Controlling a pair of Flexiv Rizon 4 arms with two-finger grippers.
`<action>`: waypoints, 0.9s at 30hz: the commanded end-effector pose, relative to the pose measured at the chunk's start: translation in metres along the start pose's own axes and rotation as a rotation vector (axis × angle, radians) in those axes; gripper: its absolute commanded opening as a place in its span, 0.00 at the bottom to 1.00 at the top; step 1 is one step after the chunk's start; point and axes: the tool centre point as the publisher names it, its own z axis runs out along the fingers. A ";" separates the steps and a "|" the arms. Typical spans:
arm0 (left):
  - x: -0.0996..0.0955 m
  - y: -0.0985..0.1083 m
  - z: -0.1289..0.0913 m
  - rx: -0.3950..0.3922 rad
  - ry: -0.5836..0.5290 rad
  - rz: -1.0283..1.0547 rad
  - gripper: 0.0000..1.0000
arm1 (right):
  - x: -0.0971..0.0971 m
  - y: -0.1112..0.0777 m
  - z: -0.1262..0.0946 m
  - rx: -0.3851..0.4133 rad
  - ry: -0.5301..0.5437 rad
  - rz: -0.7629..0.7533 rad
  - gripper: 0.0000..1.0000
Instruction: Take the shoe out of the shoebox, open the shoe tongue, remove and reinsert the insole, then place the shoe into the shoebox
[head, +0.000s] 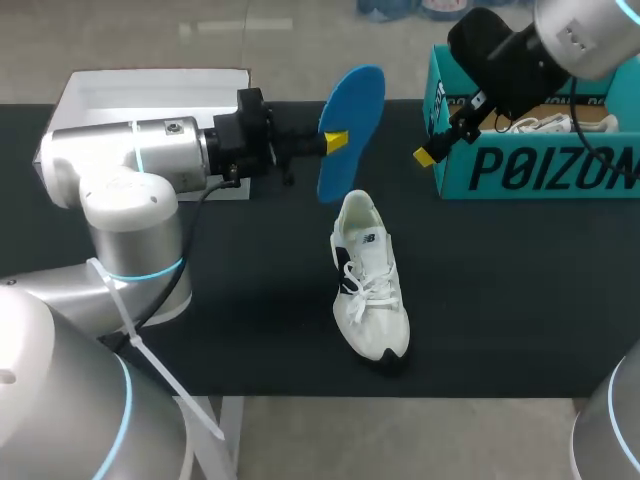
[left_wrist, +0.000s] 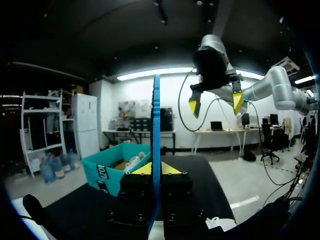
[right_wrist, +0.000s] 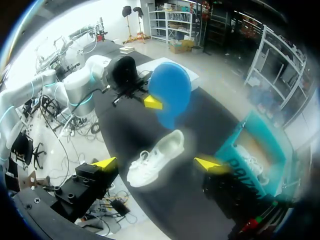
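"Insole (head: 352, 130) is out, then? Our left gripper (head: 335, 141) pinches it on edge, upper middle of the frame."
"Yes. Our right gripper (left_wrist: 216, 104) hangs open and empty by the shoebox (head: 530, 170), upper right. Our shoe (head: 370, 290) lies mid-frame on the table (head: 500, 280), below the insole."
"So we judge unboxing and removal done. Reinserting and boxing remain."
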 end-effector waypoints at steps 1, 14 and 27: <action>0.001 0.000 0.001 -0.002 -0.002 0.000 0.00 | 0.000 0.001 0.002 0.001 -0.001 0.001 1.00; 0.001 0.000 0.001 -0.002 -0.002 0.000 0.00 | 0.000 0.001 0.002 0.001 -0.001 0.001 1.00; 0.012 -0.007 0.006 0.102 0.108 0.330 0.00 | 0.000 0.001 0.002 0.001 -0.001 0.001 1.00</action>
